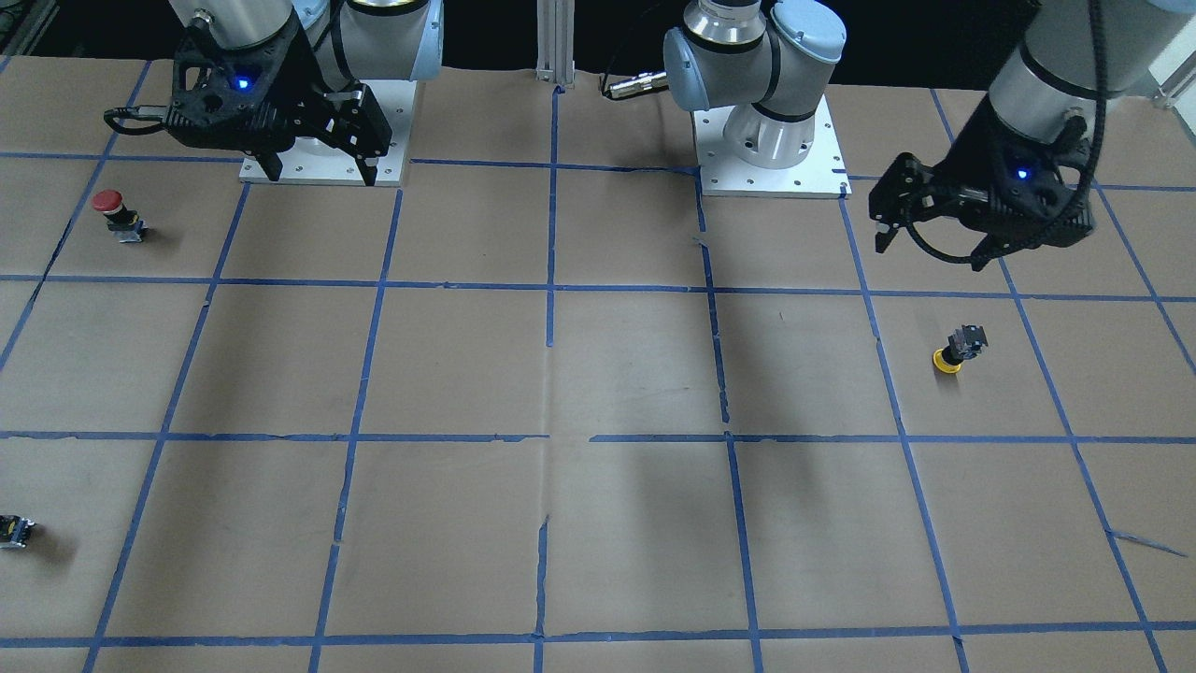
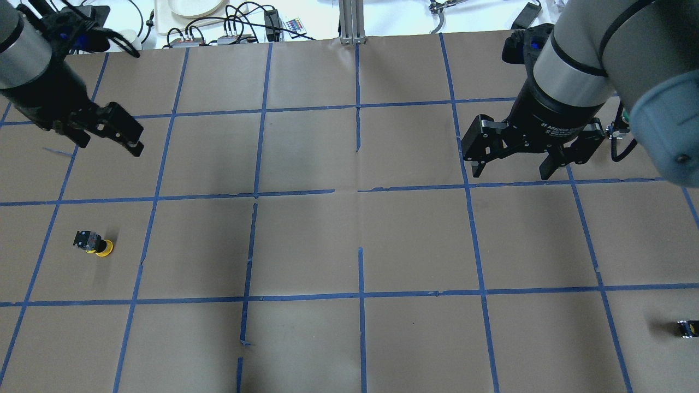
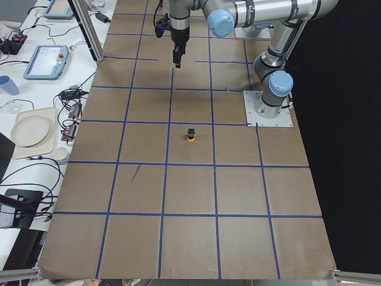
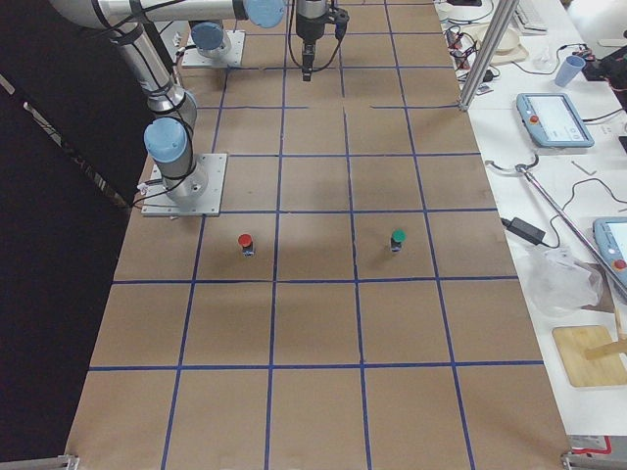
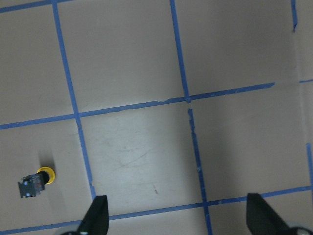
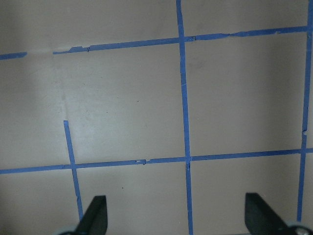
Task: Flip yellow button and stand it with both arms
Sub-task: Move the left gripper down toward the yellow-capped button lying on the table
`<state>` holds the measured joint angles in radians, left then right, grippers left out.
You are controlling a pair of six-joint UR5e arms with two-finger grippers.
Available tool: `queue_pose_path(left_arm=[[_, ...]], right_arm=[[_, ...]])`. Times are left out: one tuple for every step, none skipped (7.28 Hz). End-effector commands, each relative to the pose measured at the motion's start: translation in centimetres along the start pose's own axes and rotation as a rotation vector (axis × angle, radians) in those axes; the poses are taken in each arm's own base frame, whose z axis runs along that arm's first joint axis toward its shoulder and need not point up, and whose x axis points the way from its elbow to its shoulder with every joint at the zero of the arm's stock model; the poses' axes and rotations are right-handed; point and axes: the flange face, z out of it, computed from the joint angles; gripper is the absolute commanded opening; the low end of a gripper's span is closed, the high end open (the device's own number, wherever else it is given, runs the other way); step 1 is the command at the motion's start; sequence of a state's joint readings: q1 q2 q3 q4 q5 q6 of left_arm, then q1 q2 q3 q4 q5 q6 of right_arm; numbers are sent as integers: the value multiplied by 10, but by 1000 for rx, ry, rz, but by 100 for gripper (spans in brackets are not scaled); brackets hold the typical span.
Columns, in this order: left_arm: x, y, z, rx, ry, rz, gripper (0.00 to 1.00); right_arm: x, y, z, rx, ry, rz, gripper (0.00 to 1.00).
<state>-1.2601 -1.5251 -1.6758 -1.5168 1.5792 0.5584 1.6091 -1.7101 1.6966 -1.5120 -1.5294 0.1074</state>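
The yellow button (image 1: 957, 350) stands upside down on the brown paper, its yellow cap at the bottom and its black body on top. It also shows in the overhead view (image 2: 94, 243), the left exterior view (image 3: 190, 135) and the left wrist view (image 5: 36, 180). My left gripper (image 2: 109, 143) is open and empty, hanging above the table on the operators' side of the button's square; it also shows in the front view (image 1: 925, 245) and its own wrist view (image 5: 178, 220). My right gripper (image 2: 510, 173) is open and empty over the other half of the table (image 1: 322, 176) (image 6: 176, 220).
A red-capped button (image 1: 112, 213) stands near the right arm's base (image 1: 322, 159). Another button's small dark body shows at the front view's edge on the right arm's side (image 2: 689, 327). Its green cap (image 4: 397, 238) shows in the right exterior view. Blue tape lines grid the paper.
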Motion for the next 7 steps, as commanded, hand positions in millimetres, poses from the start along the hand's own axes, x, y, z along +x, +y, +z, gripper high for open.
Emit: queue_pose_path(left_arm=[[-90, 31, 55, 5, -7, 71, 98], [-126, 45, 88, 35, -34, 42, 98], [-150, 47, 112, 79, -96, 46, 98], [-168, 55, 138, 49, -72, 23, 99], [-179, 66, 159, 10, -23, -13, 99], [-174, 74, 180, -16, 16, -34, 99], [-163, 82, 199, -42, 48, -93, 99]], right_arm=[[0, -1, 0, 1, -2, 0, 100], [0, 0, 0, 1, 0, 1, 100], [0, 0, 0, 2, 0, 1, 100], [0, 0, 1, -2, 0, 2, 100], [0, 2, 1, -8, 2, 0, 100], [0, 1, 3, -8, 1, 0, 100], [0, 1, 3, -8, 1, 0, 100]])
